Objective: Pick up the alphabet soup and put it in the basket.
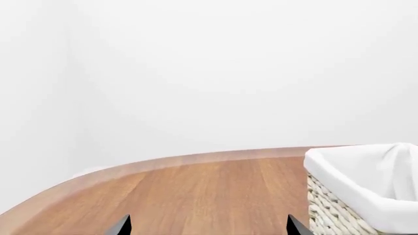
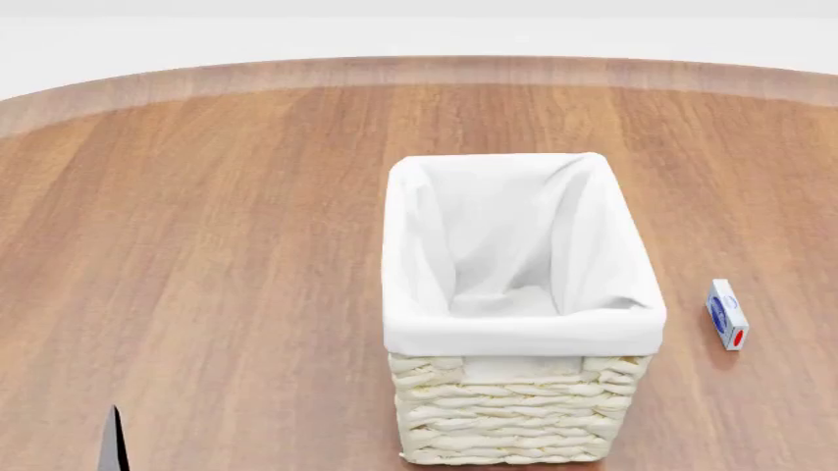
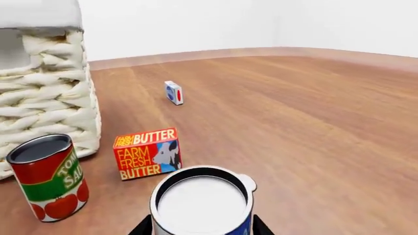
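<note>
The alphabet soup, a can with a white top and a blue label, sits between my right gripper's fingers, which press on both of its sides. Whether it is off the table I cannot tell. The basket, cream wicker with a white cloth lining, stands in the middle of the wooden table and is empty. It also shows in the right wrist view and in the left wrist view. My left gripper is open and empty over bare table beside the basket. The right gripper is out of the head view.
A red-and-green tomato can stands by the basket's corner. A red butter box lies just beyond the soup. A small white-and-blue box lies to the right of the basket. The table's curved far edge runs behind.
</note>
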Motion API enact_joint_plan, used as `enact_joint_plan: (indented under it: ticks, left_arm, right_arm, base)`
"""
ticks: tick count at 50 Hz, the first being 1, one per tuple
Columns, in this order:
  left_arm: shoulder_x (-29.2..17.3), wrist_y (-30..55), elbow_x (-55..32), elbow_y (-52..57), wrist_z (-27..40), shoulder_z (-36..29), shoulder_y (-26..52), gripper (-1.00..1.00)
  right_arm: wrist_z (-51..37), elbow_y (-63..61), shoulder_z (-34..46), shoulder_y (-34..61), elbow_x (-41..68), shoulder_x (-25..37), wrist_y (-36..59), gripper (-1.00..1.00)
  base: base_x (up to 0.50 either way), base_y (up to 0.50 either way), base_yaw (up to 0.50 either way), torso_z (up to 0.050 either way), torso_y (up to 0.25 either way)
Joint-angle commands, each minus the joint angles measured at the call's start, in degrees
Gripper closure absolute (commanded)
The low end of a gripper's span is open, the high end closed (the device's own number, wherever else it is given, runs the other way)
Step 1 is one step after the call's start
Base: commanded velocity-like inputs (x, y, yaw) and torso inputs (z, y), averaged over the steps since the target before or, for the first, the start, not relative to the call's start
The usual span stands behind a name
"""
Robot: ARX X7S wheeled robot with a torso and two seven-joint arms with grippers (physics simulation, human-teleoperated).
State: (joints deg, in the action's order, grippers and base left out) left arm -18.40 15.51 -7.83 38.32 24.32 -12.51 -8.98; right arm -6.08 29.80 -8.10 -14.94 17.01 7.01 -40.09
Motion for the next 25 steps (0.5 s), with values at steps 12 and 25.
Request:
enact_joint_plan:
  ticks: [12, 25]
  left_arm:
    - [-0.41, 0.50, -0.96, -0.21, 0.40, 0.18, 0.55, -1.00]
    - [-0.68, 0.13, -1.32, -0.21, 0.65, 0.36, 0.34, -1.00]
  right_arm:
    - [-6.00, -32.35, 1.13, -6.26, 0.35, 4.47, 15.75, 1.00]
    - [-11.01, -53.53, 0.21, -7.17, 1.68, 9.43, 27.68, 1.00]
  base:
    - [0.00, 0.00, 0.00, 0.000, 0.001]
    - [0.00, 0.00, 0.00, 0.000, 0.000]
